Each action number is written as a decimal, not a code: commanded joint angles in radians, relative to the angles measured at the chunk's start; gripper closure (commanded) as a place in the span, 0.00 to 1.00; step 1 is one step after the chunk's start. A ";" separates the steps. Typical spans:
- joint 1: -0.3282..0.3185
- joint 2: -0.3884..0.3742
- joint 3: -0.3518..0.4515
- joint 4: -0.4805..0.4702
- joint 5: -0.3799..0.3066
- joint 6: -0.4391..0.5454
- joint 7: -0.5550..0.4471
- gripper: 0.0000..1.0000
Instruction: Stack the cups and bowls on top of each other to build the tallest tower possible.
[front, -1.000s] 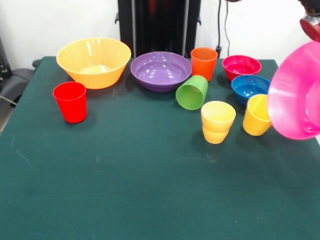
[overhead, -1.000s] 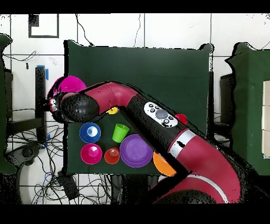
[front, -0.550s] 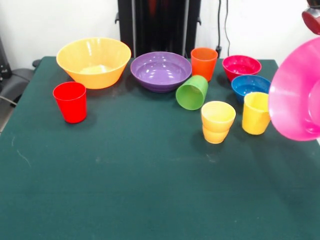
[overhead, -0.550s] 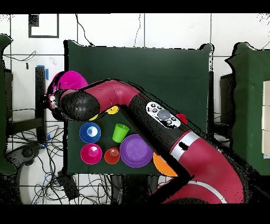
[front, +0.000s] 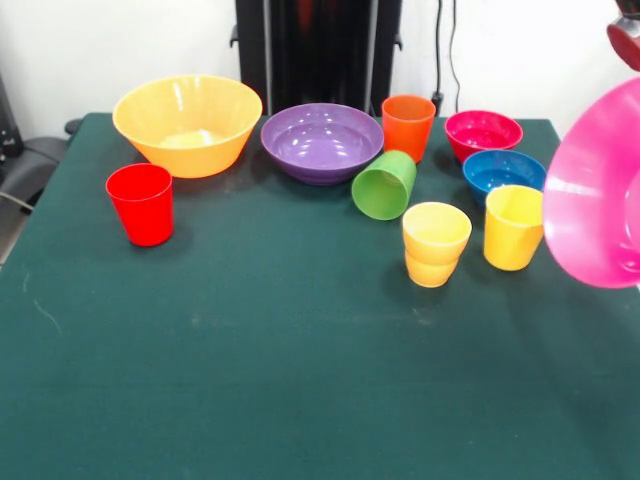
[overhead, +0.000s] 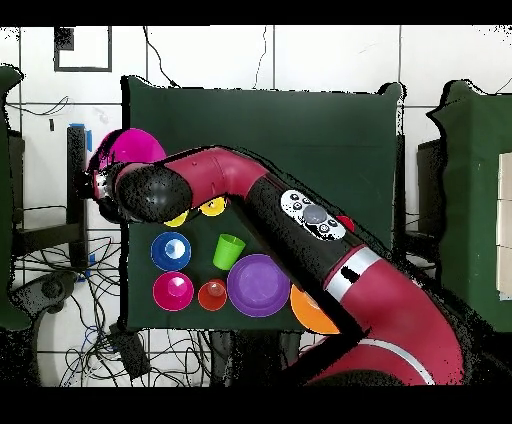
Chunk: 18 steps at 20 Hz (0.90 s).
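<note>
Drifting a little further off past the yellow cup (front: 513, 228), pink bowl (front: 598, 190) hangs tilted in the air beside the table edge (front: 590, 300), partly cut off. No stacking begun. Gripper hidden behind arm (overhead: 240, 190) overhead; grip presumably on bowl, cannot tell.

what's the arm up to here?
The arm has the hot pink bowl lifted and tilted at the table's edge, beyond the yellow cups. Its grip itself is hidden. Nothing is stacked yet: the orange bowl, purple bowl, two small bowls and other cups sit apart on the table; the green cup lies tipped over.
</note>
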<state>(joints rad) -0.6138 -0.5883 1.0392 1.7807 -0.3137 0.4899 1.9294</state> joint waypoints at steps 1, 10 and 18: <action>0.010 0.082 -0.026 -0.099 0.016 0.039 -0.051 1.00; -0.003 0.216 0.013 -0.149 -0.037 -0.012 -0.138 1.00; -0.042 0.352 0.076 -0.191 -0.113 -0.065 -0.245 1.00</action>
<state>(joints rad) -0.6322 -0.3595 1.0879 1.6708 -0.3355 0.4764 1.9294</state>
